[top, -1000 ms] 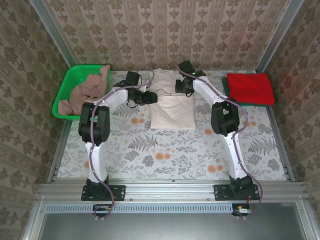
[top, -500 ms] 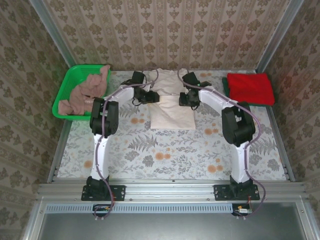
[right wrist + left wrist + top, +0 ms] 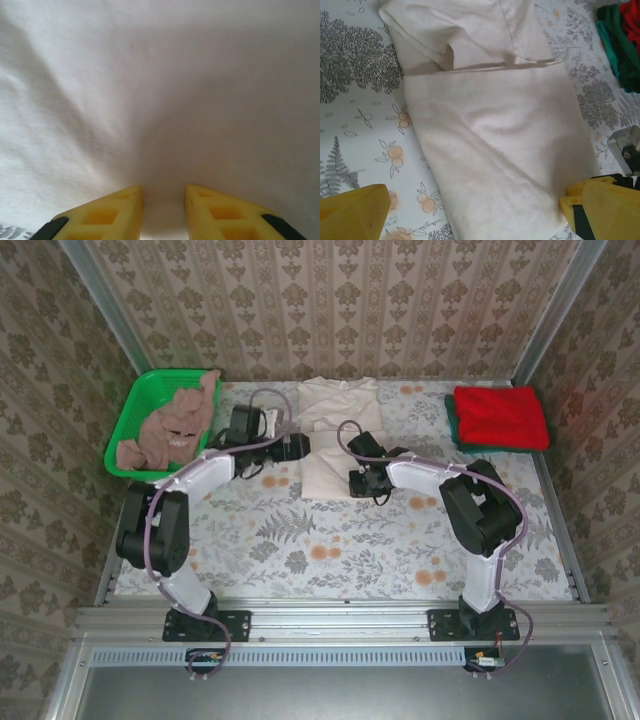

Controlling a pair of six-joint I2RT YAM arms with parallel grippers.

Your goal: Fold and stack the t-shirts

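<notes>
Your right end effector (image 3: 162,197) is just over the cream t-shirt's (image 3: 340,455) near right corner, jaws part open. Your left end effector (image 3: 472,200) is gaping empty at its left edge. Be drawing the fold square on the desk (image 3: 300,550). The left wrist camera is catching the tucked sleeve (image 3: 420,30); overhead is adding the red t-shirt (image 3: 500,416).

A green plastic basket (image 3: 128,425) sits at the far left corner of the tabletop (image 3: 330,550), which is covered in a pale cloth printed with grey ferns and orange blossoms. Damask-patterned wallpaper (image 3: 330,300) lines the walls on three sides. A ribbed aluminium rail (image 3: 340,622) runs along the near edge.
</notes>
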